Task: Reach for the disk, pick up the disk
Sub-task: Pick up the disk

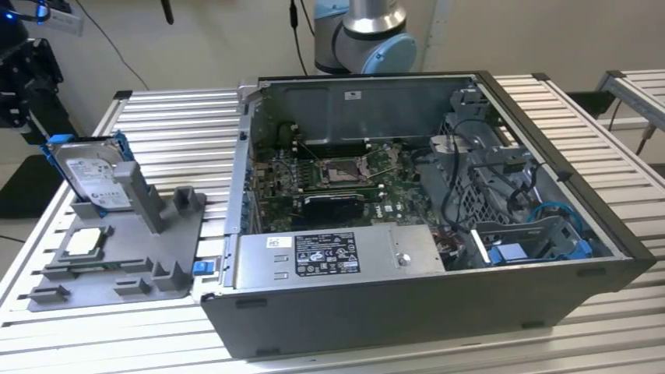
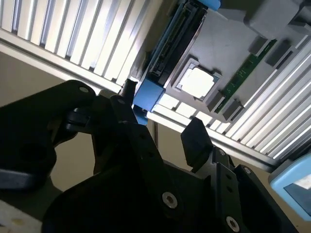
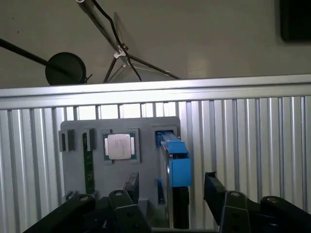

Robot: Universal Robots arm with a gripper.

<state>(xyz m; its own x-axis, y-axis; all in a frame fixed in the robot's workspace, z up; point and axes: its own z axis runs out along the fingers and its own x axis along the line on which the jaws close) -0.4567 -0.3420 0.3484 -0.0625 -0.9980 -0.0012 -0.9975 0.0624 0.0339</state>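
Note:
The disk [image 1: 92,175] stands on edge in the grey stand [image 1: 171,249] at the exterior view's left, its white label facing outward and blue rails along its sides. In the first wrist view I look down its thin edge, the disk [image 3: 174,167] capped by a blue rail. My gripper [image 3: 170,191] is open above it, one black finger on each side, not touching. The second wrist view has the disk [image 2: 170,48] edge-on beyond the open gripper [image 2: 163,114]. In the exterior view the black gripper body [image 1: 23,78] hangs up and to the left of the disk.
A small square silver chip [image 3: 119,146] and a green memory stick [image 3: 88,165] lie in the stand beside the disk. An open computer case [image 1: 416,312] fills the table's middle and right. The slatted table edge [image 3: 155,90] runs just beyond the stand.

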